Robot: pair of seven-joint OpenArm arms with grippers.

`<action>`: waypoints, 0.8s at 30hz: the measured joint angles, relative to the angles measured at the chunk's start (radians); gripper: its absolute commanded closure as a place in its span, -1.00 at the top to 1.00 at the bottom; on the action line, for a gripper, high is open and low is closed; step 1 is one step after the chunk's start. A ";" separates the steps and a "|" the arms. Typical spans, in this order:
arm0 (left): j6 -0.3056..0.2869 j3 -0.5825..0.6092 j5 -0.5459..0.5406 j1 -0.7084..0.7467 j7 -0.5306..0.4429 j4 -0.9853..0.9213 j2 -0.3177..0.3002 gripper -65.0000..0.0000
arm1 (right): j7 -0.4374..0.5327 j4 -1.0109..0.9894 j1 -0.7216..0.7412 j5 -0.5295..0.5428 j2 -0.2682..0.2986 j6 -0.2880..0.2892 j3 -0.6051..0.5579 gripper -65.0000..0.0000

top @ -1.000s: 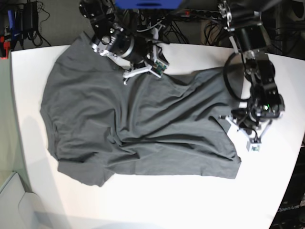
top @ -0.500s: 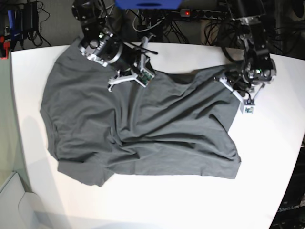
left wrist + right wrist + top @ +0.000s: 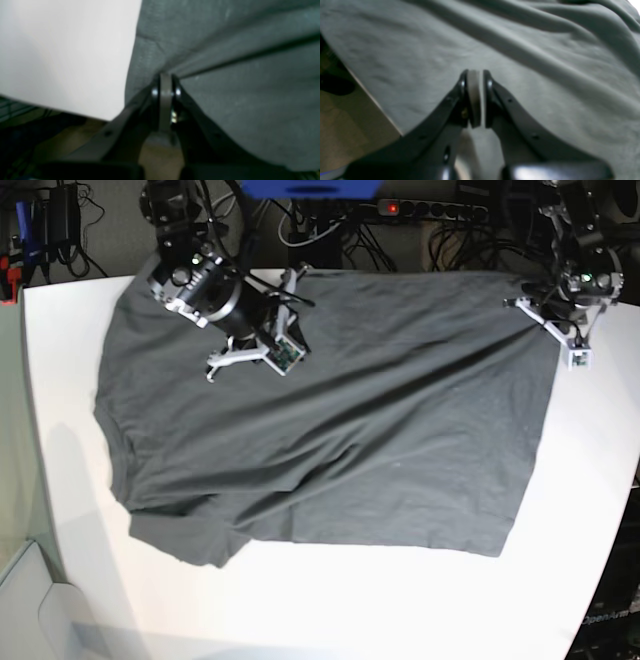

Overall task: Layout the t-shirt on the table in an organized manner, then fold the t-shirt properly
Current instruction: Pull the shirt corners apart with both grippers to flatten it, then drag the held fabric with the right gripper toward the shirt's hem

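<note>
Now spread: t-shirt (image 3: 340, 430) lying across the back half of the table (image 3: 400, 610), long axis running side to side along the back edge, sleeve end toward the base view's left edge, straight hem toward its right edge. Top edge of cloth drawn up to the back edge; diagonal creases running across the middle; front-left sleeve bunched near the front-left corner. Left gripper (image 3: 545, 315) at the back-right corner of the cloth, jaws closed, cloth converging to the tips in the left wrist view (image 3: 165, 82) with a taut ridge leading away, so judged pinching the hem corner. Right gripper (image 3: 250, 355) over the cloth near the middle of its back part, jaws all but together (image 3: 475, 75); pinch on cloth not certain, fabric lying just beyond the tips. Shirt lies forward of both claws, toward the front edge. Judged next: a tug outward along the back edge; front-left bunch lies nearer the right arm.
</note>
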 measured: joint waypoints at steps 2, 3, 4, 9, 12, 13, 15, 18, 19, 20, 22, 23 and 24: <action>0.000 -0.022 0.003 0.006 0.013 0.016 0.002 -0.99 | 0.000 0.000 -0.001 0.000 0.000 0.000 0.007 -0.89; 0.000 -0.036 0.011 0.011 0.049 0.031 0.006 -0.99 | 0.000 0.000 0.000 0.005 0.003 0.000 0.018 -0.89; 0.000 -0.043 0.019 0.017 0.062 0.045 0.006 -0.99 | -0.001 -0.002 0.005 0.005 0.010 0.003 0.030 -0.89; 0.003 -0.053 0.033 0.028 0.088 0.142 0.011 -0.99 | -0.007 -0.028 0.042 0.005 0.016 0.004 0.128 -0.89; 0.000 -0.048 0.028 0.018 0.079 0.206 0.019 -0.99 | -0.013 -0.067 0.079 0.008 0.040 0.004 0.161 -0.89; 0.002 -0.048 0.030 0.018 0.080 0.221 0.019 -0.99 | -0.013 -0.082 0.093 0.007 0.052 0.004 0.163 -0.89; 0.002 -0.048 0.035 -0.002 0.097 0.248 0.032 -0.99 | -0.012 -0.112 0.119 0.004 0.067 0.003 0.166 -0.88; -0.005 -0.047 0.023 -0.063 0.089 0.272 0.052 -0.99 | -0.013 -0.192 0.163 0.009 0.074 0.005 0.164 -0.88; -0.002 -0.045 0.024 -0.089 0.089 0.267 0.055 -0.99 | -0.014 -0.214 0.177 0.008 0.079 0.004 0.164 -0.88; 0.001 -0.045 0.032 -0.125 0.088 0.254 0.056 -0.99 | -0.011 -0.233 0.194 0.008 0.084 0.004 0.165 -0.89; 0.002 -0.050 0.037 -0.217 0.080 0.166 0.058 -0.99 | -0.007 -0.280 0.224 0.012 0.097 0.004 0.166 -0.89; 0.010 -0.052 0.051 -0.275 0.076 0.093 0.063 -0.99 | -0.010 -0.309 0.240 0.008 0.097 0.004 0.166 -0.89; 0.013 -0.050 0.060 -0.321 0.077 0.027 0.068 -0.99 | -0.014 -0.332 0.250 0.004 0.097 0.004 0.166 -0.89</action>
